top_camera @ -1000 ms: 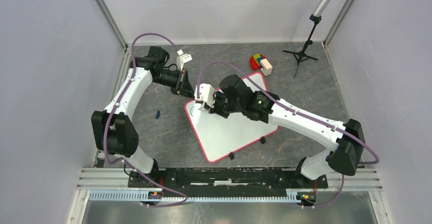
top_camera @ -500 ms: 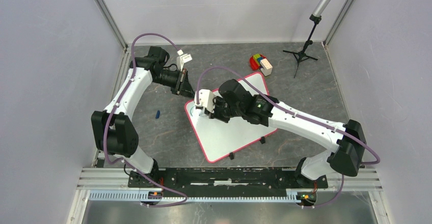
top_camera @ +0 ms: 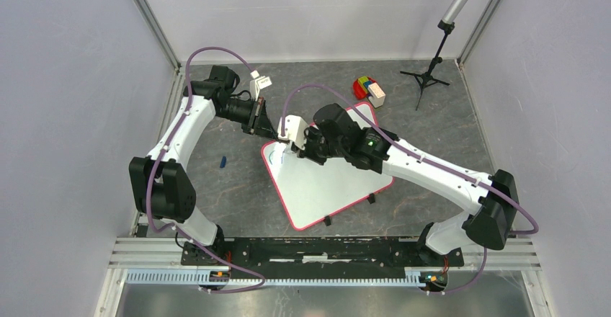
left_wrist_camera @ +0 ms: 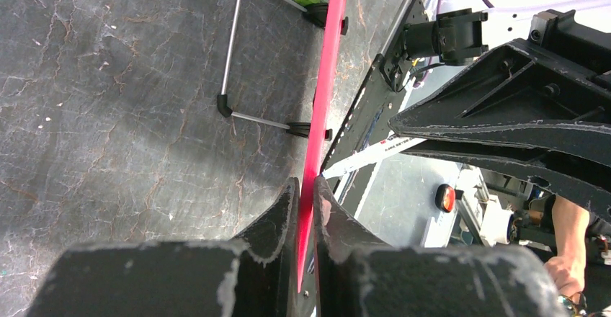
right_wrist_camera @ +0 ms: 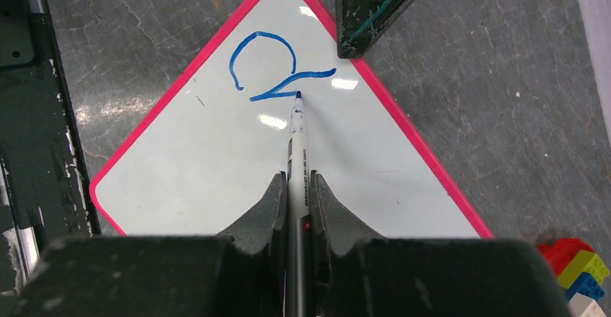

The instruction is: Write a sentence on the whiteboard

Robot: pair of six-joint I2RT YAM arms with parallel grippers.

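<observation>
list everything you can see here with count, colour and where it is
white rectangular whiteboard with pink-red rim: one, white, mid-table, angled
blue marker lettering: a C plus one stroke, blue, board corner nearest the left arm
white-barrelled marker pen: one, white, dark tip at the lettering
plastic toy bricks: small cluster, red, green, yellow, blue, at the board's far corner
small blue object: one, blue, table left of the board
black tripod stand: one, black, far right
grey stone-patterned table: one, grey, underneath
left arm: one, white and black, jaws shut on the board's rim
right arm: one, white and black, jaws shut on the pen
</observation>
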